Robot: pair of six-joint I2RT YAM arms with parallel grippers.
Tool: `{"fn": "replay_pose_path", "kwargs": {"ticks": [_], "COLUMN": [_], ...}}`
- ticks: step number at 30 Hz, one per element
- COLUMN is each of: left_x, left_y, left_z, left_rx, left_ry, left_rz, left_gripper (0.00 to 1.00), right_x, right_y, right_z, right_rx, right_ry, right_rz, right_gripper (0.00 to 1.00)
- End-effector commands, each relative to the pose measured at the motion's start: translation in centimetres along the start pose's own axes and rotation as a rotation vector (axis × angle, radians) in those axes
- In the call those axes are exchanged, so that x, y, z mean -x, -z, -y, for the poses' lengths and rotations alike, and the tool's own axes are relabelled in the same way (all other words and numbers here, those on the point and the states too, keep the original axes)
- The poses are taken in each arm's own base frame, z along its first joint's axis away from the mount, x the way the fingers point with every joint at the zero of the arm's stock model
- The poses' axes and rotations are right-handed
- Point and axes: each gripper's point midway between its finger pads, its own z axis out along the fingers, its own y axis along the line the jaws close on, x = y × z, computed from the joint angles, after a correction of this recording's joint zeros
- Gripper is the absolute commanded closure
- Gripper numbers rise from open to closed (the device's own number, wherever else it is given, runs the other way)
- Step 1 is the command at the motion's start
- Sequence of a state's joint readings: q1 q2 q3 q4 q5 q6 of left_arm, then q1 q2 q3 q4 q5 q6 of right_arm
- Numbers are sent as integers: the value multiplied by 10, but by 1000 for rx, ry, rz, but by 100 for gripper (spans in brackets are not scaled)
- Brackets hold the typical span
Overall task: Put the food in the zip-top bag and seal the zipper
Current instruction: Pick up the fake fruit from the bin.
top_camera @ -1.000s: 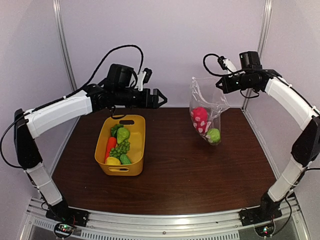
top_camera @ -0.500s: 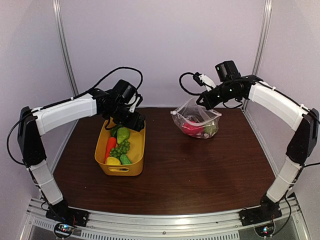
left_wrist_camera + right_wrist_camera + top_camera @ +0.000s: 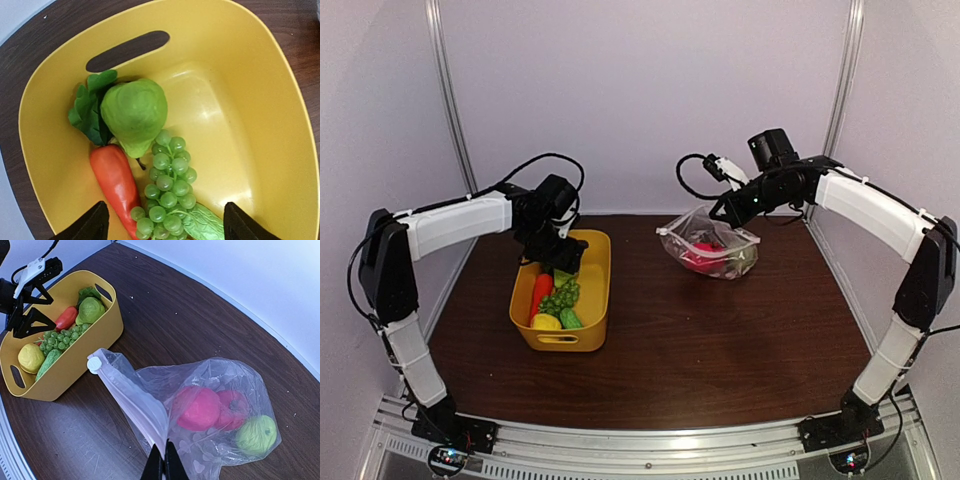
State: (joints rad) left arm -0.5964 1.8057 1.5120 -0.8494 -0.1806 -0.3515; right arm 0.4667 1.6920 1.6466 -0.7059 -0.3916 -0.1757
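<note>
Currently left end effector [image 3: 166,225] points down into yellow basket [image 3: 85,355], wide, empty; right end effector [image 3: 162,465] clamps zip-top bag [image 3: 150,390] mouth, just right of centre on worktop [image 3: 720,340]. Bag: two red fruits [image 3: 197,407], one green apple [image 3: 256,435]. Basket: one pear [image 3: 135,112], carrot [image 3: 115,175], grape bunch [image 3: 170,185], lemon [image 3: 31,357], cucumber [image 3: 48,364].

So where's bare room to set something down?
Bare table: between the yellow basket and the zip-top bag, and the whole near strip before them. The basket's right side is free. Crowded: its left half, with pear, carrot and grapes under the left gripper, and around the bag held by the right gripper.
</note>
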Motion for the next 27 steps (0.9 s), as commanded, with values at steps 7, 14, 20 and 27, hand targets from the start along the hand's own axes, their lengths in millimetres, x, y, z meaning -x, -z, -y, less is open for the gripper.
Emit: {"fn": "replay_pose_path", "kwargs": {"ticks": [7, 14, 20, 27], "left_x": [23, 32, 37, 48], "left_y": [-59, -83, -100, -117], "left_z": [-23, -32, -35, -25], "left_rx": [89, 102, 111, 67], "left_ry": [41, 67, 70, 79], "left_rz": [-1, 15, 14, 10], "left_gripper": [17, 19, 19, 23], "right_x": [3, 0, -2, -2], "right_y": [5, 7, 4, 5], "right_z": [-9, -10, -10, -11], "right_rx": [35, 29, 33, 27], "right_ry": [-17, -12, -13, -4], "right_rz": [22, 21, 15, 13], "right_gripper": [100, 100, 100, 100]}}
